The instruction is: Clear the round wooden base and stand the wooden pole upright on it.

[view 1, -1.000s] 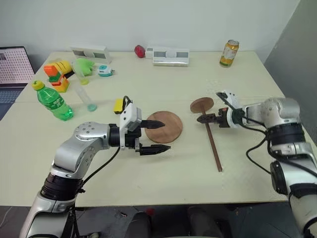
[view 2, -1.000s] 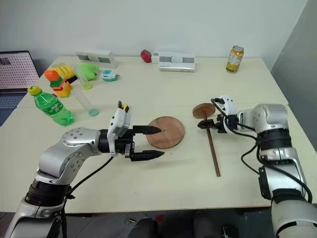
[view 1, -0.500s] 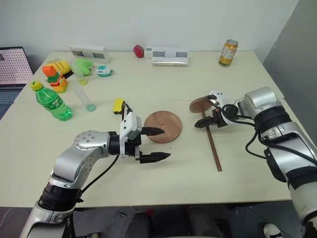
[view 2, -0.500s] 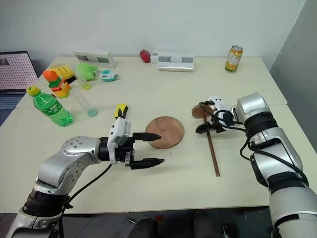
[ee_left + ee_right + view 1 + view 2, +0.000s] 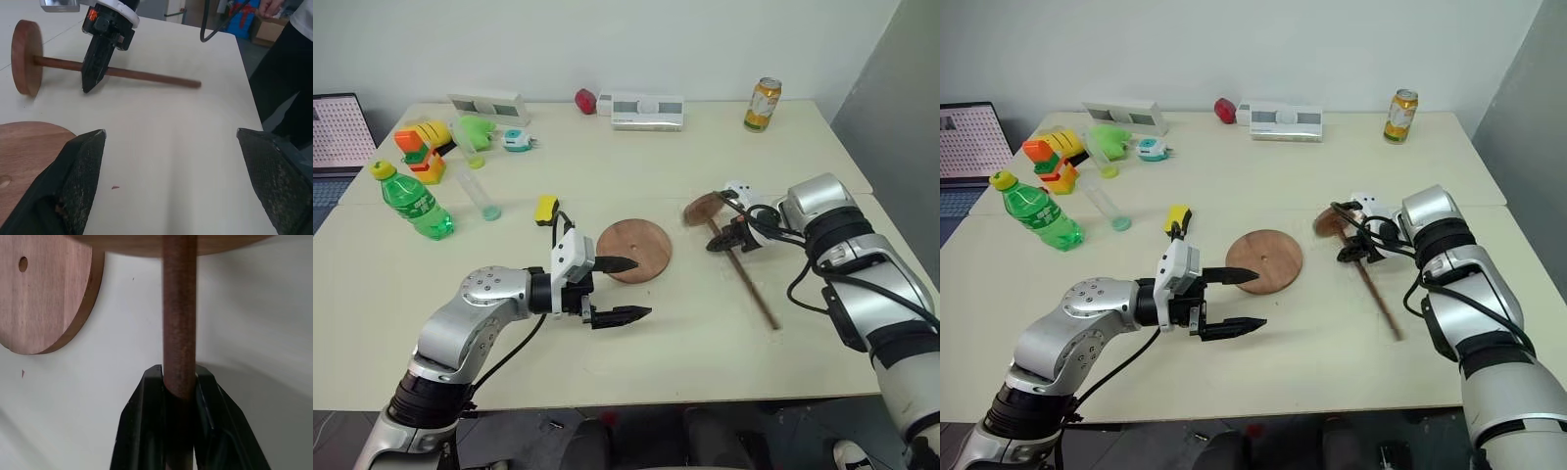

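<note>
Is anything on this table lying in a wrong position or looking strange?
Yes: the wooden pole lies flat on the table, gripped by the right gripper, beside the bare round wooden base, not upright on it.

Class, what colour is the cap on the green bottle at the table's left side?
Yellow: the green bottle has a yellow cap, clearest in the left eye view.

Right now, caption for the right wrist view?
Right tool shut on the wooden pole, round wooden base beside it.
</note>
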`<action>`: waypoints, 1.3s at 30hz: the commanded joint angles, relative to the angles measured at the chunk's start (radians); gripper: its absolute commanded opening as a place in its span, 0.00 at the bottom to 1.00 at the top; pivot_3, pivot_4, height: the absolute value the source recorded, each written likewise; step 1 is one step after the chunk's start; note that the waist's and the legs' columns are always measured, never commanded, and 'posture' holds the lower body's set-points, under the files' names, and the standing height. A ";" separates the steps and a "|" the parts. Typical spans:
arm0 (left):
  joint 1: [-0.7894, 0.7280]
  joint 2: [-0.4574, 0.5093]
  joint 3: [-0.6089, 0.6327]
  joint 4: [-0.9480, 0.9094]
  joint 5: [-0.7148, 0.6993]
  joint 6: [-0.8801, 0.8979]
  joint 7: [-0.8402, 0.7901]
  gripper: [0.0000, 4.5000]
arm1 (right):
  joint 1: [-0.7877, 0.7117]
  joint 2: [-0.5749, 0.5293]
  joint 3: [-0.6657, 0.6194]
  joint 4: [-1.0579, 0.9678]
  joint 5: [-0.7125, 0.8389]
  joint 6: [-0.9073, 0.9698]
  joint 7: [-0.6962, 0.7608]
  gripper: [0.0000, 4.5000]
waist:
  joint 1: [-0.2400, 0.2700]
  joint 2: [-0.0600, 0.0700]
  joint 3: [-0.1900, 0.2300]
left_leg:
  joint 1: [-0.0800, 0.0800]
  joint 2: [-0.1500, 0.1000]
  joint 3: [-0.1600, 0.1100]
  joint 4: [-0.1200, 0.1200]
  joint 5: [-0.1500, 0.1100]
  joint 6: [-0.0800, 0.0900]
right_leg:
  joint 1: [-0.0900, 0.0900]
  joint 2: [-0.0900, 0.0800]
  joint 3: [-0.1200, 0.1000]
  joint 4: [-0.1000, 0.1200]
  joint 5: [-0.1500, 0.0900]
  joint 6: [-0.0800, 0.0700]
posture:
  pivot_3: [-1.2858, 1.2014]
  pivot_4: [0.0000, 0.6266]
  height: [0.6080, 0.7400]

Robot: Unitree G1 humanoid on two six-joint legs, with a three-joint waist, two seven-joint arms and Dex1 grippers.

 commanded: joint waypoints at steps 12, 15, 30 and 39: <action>0.244 -0.121 0.129 -0.039 0.096 -0.248 0.178 1.00 | 0.144 0.218 -0.444 -0.810 0.221 -0.147 -0.283 0.06 | -0.012 0.002 0.001 | -0.002 0.002 0.002 -0.001 0.000 0.000 | -0.004 0.000 0.003 0.002 0.000 0.000 | 0.52 0.24 1.00; 0.376 -0.181 0.136 -0.085 0.145 -0.335 0.239 1.00 | 0.241 0.348 -0.423 -0.954 0.163 -0.396 -0.406 0.06 | -0.011 0.002 0.000 | -0.007 0.003 0.001 0.001 0.000 0.000 | -0.010 -0.002 0.003 0.007 0.000 0.000 | 0.52 0.24 1.00; 0.515 -0.333 0.116 -0.072 0.290 -0.534 0.458 1.00 | 0.369 0.643 -0.268 -0.664 -0.020 -1.053 -0.738 0.06 | 0.020 0.000 -0.002 | -0.007 0.000 0.002 0.001 0.001 -0.002 | -0.010 -0.002 0.003 0.008 0.000 0.001 | 0.52 0.24 1.00; 0.502 -0.325 0.127 -0.088 0.238 -0.474 0.468 1.00 | 0.485 0.614 -0.226 -0.817 0.021 -0.919 -0.726 0.06 | 0.019 0.000 -0.002 | -0.006 0.001 0.001 0.001 0.001 -0.001 | -0.010 -0.001 0.003 0.008 0.000 0.000 | 0.52 0.24 1.00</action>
